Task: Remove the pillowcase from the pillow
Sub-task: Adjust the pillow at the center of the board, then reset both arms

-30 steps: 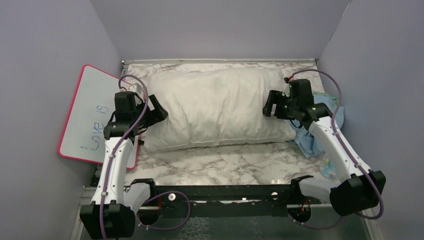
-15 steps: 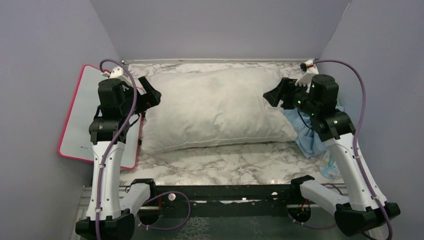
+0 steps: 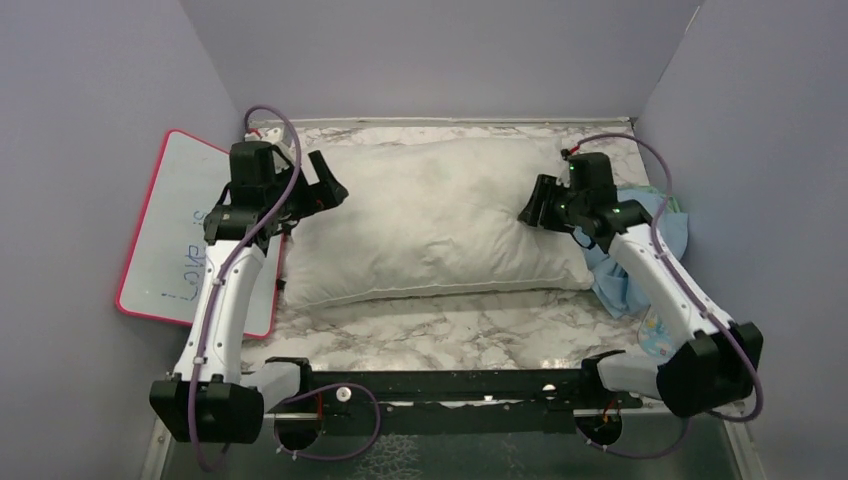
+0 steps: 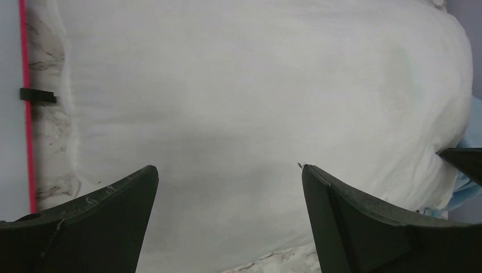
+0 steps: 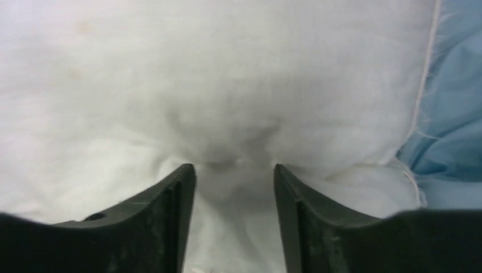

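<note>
- The pillow [image 3: 430, 225], cream-white and uncovered, is pictured from above, laid lengthwise across the far half of the marble-patterned table [image 3: 430, 335].
- The pillowcase [image 3: 618, 285] is shown off the pillow, crumpled in a light blue heap against the pillow's right end and partly hidden beneath the right arm.
- The left gripper [image 3: 328, 187] is held over the pillow's left end, its jaws spread wide with nothing gripped between them.
- In the left wrist view, the two dark fingers [image 4: 96, 227] are seen far apart, with the broad white face of the pillow filling the space beyond them. Whether they touch the fabric cannot be told.
- The right gripper [image 3: 530, 207] is set against the pillow's right end, just beside the blue heap.
- In the right wrist view, its fingers [image 5: 165, 222] are seen half closed and pressed into the pillow, with nothing pinched between them.
- The pillowcase is seen just to the right of the right gripper's fingers, beyond the pillow's seamed edge and outside the jaws.
- From the left gripper the pillowcase is kept well apart, with the pillow's whole length lying between them.
- A pink-framed whiteboard [image 3: 165, 240] with blue writing is seen at the table's left side, just beside the left arm.
</note>
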Controlling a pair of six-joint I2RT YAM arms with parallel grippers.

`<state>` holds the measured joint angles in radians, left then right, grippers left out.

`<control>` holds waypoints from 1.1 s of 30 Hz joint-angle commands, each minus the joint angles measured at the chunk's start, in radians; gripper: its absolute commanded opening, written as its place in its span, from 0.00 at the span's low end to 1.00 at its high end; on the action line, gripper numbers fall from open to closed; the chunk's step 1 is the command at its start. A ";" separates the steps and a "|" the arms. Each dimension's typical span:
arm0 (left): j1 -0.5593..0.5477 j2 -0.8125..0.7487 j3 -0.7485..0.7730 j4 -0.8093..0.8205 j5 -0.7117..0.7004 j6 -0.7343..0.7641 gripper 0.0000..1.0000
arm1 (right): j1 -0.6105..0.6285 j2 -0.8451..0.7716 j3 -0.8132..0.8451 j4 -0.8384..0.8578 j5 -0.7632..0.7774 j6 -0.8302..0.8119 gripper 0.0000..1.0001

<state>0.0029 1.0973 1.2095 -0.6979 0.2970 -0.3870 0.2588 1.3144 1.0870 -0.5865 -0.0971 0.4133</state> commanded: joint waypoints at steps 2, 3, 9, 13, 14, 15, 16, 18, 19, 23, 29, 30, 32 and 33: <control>-0.178 0.066 0.113 0.026 -0.148 0.051 0.99 | -0.003 -0.248 0.086 0.028 -0.069 -0.066 0.70; -0.205 0.074 0.131 0.027 -0.185 0.056 0.99 | -0.002 -0.284 0.085 0.049 -0.087 -0.066 0.75; -0.320 0.087 0.219 0.027 -0.396 0.122 0.99 | -0.003 -0.430 0.030 0.101 -0.097 -0.053 0.84; -0.339 0.052 0.221 0.028 -0.500 0.140 0.99 | -0.002 -0.468 0.012 0.082 -0.083 -0.045 0.88; -0.339 0.038 0.212 0.032 -0.515 0.137 0.99 | -0.003 -0.470 0.010 0.077 -0.092 -0.046 0.89; -0.339 0.021 0.200 0.037 -0.532 0.131 0.99 | -0.002 -0.471 0.011 0.073 -0.103 -0.047 0.89; -0.339 0.002 0.185 0.046 -0.545 0.127 0.99 | -0.003 -0.472 0.011 0.068 -0.116 -0.053 0.90; -0.339 -0.031 0.157 0.060 -0.563 0.120 0.99 | -0.002 -0.470 0.012 0.057 -0.141 -0.058 0.91; -0.339 -0.048 0.144 0.069 -0.566 0.119 0.99 | -0.002 -0.469 0.013 0.053 -0.150 -0.060 0.92; -0.339 -0.091 0.112 0.081 -0.571 0.119 0.99 | -0.002 -0.468 0.012 0.053 -0.181 -0.062 0.95; -0.339 -0.129 0.071 0.104 -0.570 0.117 0.99 | -0.003 -0.448 0.028 0.028 -0.169 -0.057 1.00; -0.339 -0.131 0.069 0.106 -0.568 0.118 0.99 | -0.002 -0.446 0.032 0.018 -0.167 -0.054 1.00; -0.339 -0.131 0.066 0.105 -0.562 0.120 0.99 | -0.002 -0.444 0.035 0.005 -0.173 -0.049 1.00; -0.339 -0.128 0.063 0.106 -0.561 0.119 0.99 | -0.002 -0.445 0.035 0.001 -0.176 -0.047 1.00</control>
<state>-0.3340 0.9821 1.2854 -0.6277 -0.2451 -0.2749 0.2581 0.8665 1.1004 -0.5331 -0.2420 0.3653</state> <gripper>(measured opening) 0.988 0.998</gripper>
